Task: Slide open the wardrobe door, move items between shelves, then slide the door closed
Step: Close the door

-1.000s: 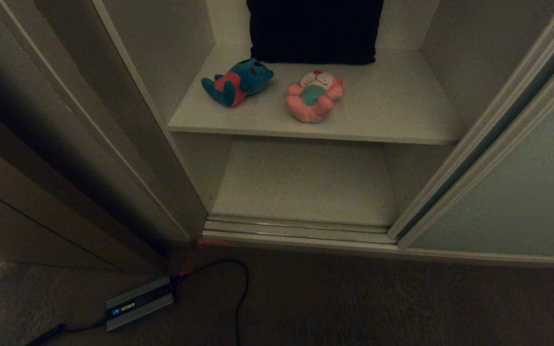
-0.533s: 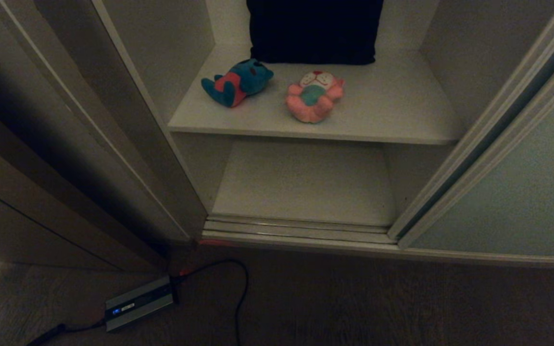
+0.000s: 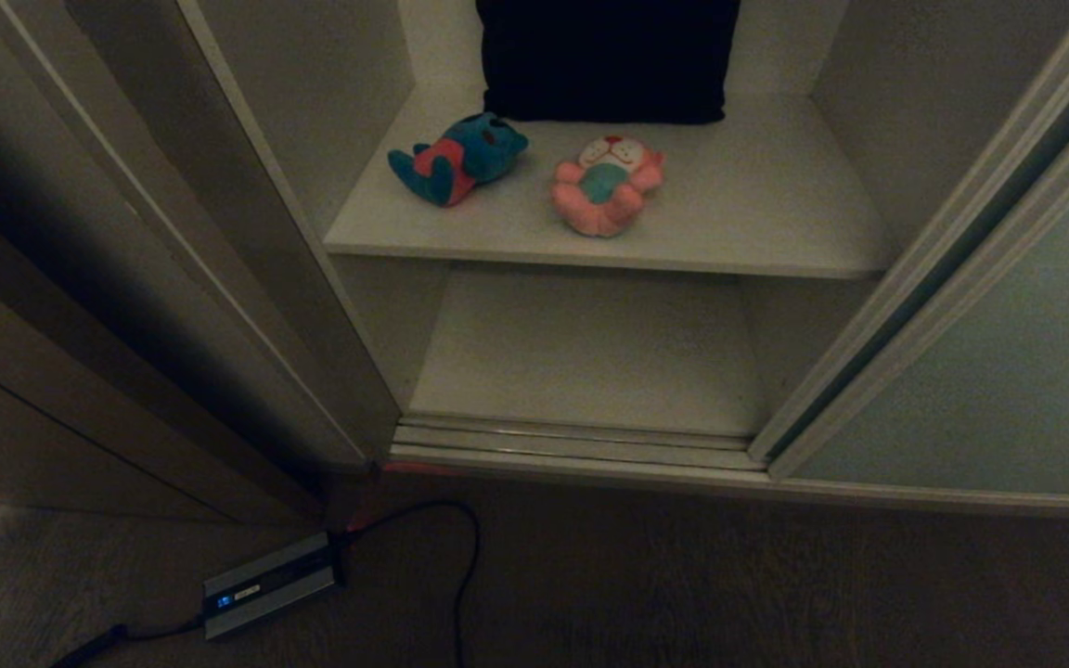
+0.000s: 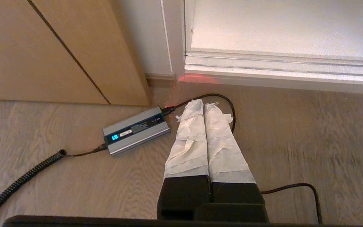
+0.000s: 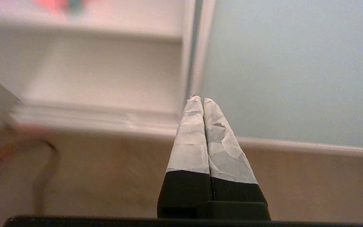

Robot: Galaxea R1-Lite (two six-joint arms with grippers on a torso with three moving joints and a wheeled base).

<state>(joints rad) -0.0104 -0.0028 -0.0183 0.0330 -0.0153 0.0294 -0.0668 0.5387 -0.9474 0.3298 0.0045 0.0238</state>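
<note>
Right pincer [image 5: 203, 100] clenched, empty, facing door [image 5: 295, 69] edge; toys [image 3: 607, 184] on upper shelf [image 3: 748, 223], well beyond. Left pincer [image 4: 204, 104] clenched over floor. Risk: clipping door frame reaching in, knocking toys off.

Pretty dim and murky from the head view; both wrist views are brighter, the right one smeared with blur.

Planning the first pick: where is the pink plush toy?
In the head view, the pink plush toy lies on the upper shelf, right of the teal-blue toy.
</note>
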